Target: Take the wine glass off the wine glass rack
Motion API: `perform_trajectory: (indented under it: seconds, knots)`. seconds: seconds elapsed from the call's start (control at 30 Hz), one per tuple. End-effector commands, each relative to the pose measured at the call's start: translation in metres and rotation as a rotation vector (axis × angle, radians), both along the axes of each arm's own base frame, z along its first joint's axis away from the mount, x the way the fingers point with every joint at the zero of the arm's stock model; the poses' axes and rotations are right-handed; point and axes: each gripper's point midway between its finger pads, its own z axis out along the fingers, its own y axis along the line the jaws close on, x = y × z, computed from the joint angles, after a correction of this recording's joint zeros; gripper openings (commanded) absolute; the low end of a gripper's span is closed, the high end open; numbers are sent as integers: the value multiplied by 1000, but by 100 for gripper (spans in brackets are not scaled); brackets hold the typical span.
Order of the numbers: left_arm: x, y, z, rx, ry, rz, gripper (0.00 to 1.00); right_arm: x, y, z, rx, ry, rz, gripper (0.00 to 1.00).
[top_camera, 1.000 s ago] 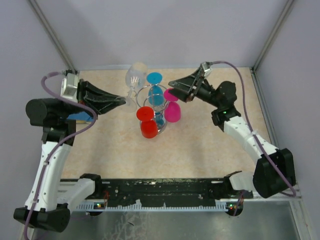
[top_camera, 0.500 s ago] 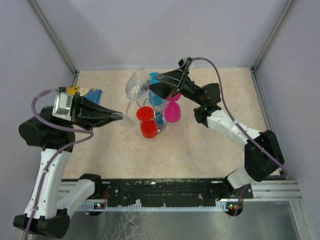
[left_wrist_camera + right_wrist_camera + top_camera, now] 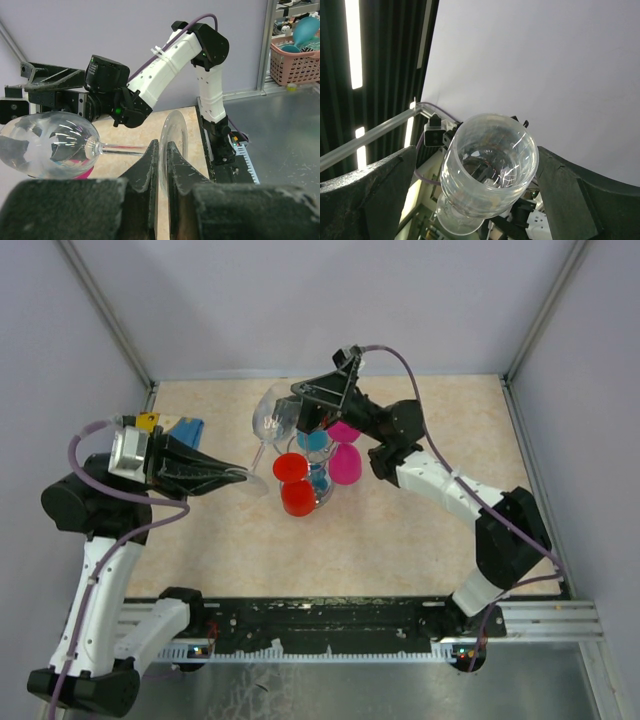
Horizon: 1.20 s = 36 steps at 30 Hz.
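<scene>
From above, the left gripper [image 3: 240, 476] is clamped on the round foot of the clear wine glass [image 3: 271, 414]. The glass is held just left of the wine glass rack [image 3: 322, 490], which carries a red glass [image 3: 296, 496], a blue glass [image 3: 314, 439] and a pink glass [image 3: 346, 462]. Its long axis slants from the foot at the near left to the bowl at the far right. The right gripper [image 3: 300, 408] reaches over the rack to the bowl.

The left wrist camera shows both fingers [image 3: 145, 167] pressed on the foot, seen edge-on, with the left gripper [image 3: 161, 150] shut on it. The stem runs level across the picture, and the bowl of the wine glass [image 3: 50, 145] is out to the left.

In the right wrist camera the mouth of the wine glass [image 3: 490, 160] faces the lens, its axis running away from it. The bowl sits between the spread fingers [image 3: 365, 195] of the right gripper [image 3: 476, 150], with a gap showing on each side.
</scene>
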Motion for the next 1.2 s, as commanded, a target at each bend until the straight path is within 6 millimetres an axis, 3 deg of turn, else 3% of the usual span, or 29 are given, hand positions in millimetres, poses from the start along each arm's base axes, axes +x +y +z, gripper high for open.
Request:
perform_trajectory:
  seconds: [0.0,0.33,1.17]
  knots:
    - [-8,1,8,-11,-66,0,0,-20,-2,27,62,-82,31,99]
    - [-3,0,7,-9,-66,7,0,-30,7,26,49,-81,62,96]
    - [0,-1,7,-6,-65,20,0,-39,10,26,54,-93,78,73]
